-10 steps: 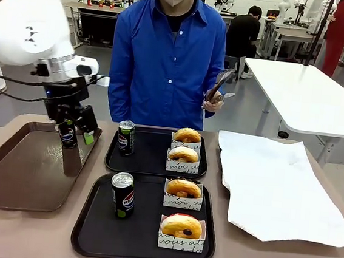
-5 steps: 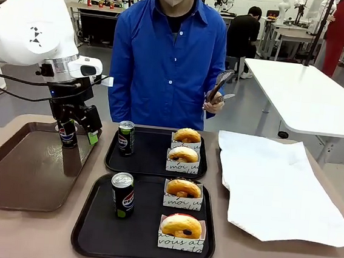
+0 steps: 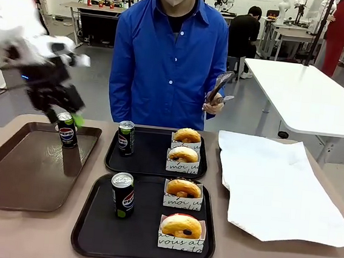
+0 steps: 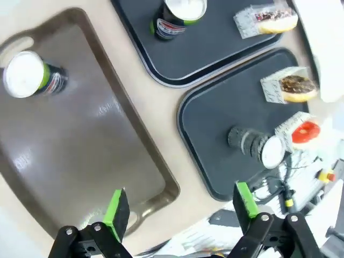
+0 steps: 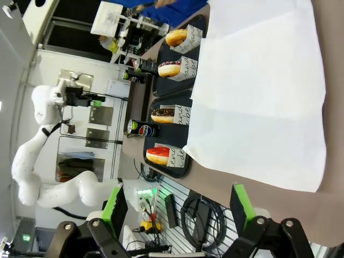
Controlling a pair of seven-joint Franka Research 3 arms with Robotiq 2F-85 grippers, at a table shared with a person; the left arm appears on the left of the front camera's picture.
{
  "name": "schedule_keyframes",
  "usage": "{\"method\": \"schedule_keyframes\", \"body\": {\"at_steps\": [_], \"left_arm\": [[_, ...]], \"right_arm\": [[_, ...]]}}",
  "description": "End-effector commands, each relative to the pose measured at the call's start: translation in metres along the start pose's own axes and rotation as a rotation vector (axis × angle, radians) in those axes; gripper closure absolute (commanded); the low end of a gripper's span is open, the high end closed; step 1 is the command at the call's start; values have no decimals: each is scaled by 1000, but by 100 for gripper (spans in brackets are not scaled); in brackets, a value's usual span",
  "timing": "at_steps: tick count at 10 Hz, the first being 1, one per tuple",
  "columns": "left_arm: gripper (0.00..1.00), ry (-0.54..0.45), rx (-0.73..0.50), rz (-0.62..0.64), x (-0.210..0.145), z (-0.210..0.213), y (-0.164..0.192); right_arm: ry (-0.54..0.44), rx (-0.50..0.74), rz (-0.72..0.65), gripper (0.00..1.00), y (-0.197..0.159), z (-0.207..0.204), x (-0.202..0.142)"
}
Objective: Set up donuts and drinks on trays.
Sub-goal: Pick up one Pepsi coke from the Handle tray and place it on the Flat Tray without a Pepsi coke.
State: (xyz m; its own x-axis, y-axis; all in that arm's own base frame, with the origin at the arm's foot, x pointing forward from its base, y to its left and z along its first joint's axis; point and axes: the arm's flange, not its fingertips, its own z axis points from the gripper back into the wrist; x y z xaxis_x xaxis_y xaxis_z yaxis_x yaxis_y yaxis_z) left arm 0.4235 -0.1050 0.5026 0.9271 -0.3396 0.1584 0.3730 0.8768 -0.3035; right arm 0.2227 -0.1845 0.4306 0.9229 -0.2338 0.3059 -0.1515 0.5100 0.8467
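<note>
Two black trays lie mid-table. The far tray [image 3: 151,159] holds a Pepsi can [image 3: 125,137] and two sleeved donuts [image 3: 186,136]. The near tray [image 3: 98,225] carries a can [image 3: 122,194], a chocolate-topped donut [image 3: 184,188] and a reddish one [image 3: 181,225]. A third can [image 3: 67,129] stands upright on the brown tray [image 3: 21,172]. My left gripper [image 3: 64,112] hovers just above that can, blurred; the left wrist view shows the gripper [image 4: 180,204] open and empty, high over the can [image 4: 27,80]. My right gripper [image 5: 178,209] is open and empty beyond the table's edge.
A large white paper sheet [image 3: 276,188] covers the table's right side. The person in a blue coat stands at the far edge, holding tongs [image 3: 219,85] in one hand. A white table [image 3: 309,99] stands behind on the right.
My left gripper has let go of the can on the brown tray and risen up and to the left. The can stays standing where it was held.
</note>
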Motion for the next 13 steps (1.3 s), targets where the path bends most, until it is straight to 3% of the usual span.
{"method": "schedule_keyframes", "body": {"at_steps": [1, 3, 7, 10, 13], "left_arm": [[0, -150, -150, 76, -63, 44, 47], [0, -235, -279, 151, -96, 79, 100], [0, -130, -672, 317, -119, 66, 225], [0, -177, -813, 269, -143, 55, 270], [0, -262, -865, 339, -176, 30, 303]], "right_arm": [[-1, 10, 7, 0, 0, 0, 0], [-1, 10, 7, 0, 0, 0, 0], [-1, 10, 7, 0, 0, 0, 0], [-1, 10, 7, 0, 0, 0, 0], [-1, 10, 7, 0, 0, 0, 0]]}}
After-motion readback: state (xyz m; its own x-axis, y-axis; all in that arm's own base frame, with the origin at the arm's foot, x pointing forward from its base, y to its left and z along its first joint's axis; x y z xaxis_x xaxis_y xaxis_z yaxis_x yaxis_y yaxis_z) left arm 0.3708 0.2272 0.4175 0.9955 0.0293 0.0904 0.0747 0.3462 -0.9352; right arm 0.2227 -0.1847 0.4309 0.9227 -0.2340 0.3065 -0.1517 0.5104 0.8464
